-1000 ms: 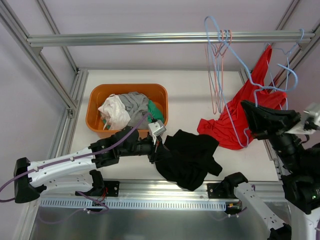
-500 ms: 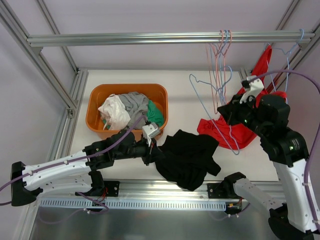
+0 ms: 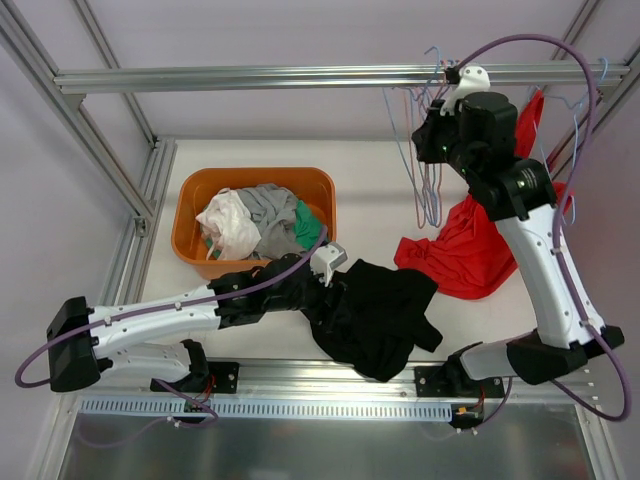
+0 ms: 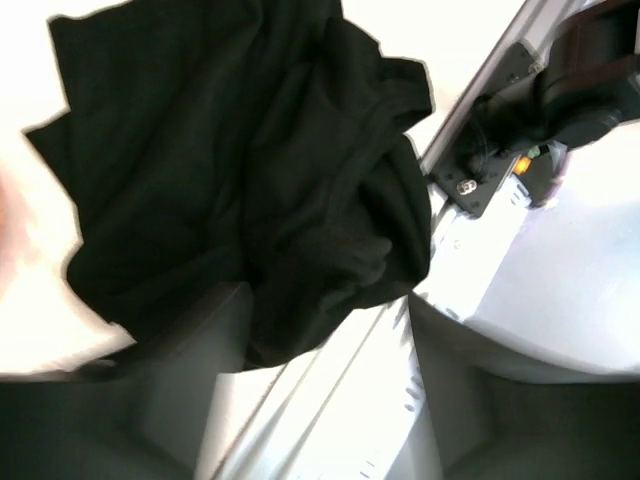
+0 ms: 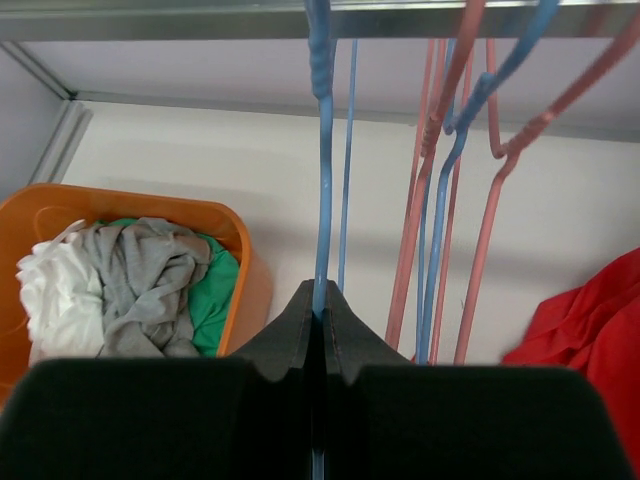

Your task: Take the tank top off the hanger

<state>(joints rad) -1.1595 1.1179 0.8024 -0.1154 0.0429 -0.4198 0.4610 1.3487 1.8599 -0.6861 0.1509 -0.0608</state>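
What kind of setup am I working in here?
Probably a lab test cell staged as a laundry station: a blue hanger and pink hangers at an aluminium rail, an orange basket of clothes, a black garment on the white table.

On the table [image 3: 370,180], the basket [image 3: 185,230] sits rear left, with clothes [image 3: 250,215] in it. The tank top [image 3: 375,310] lies at the near edge, right of the basket. A garment [image 3: 470,250] lies farther right and behind it. Above, hangers [image 3: 432,200] hang from the rail [image 3: 250,76], with one hanger [image 5: 322,150] just left of them.
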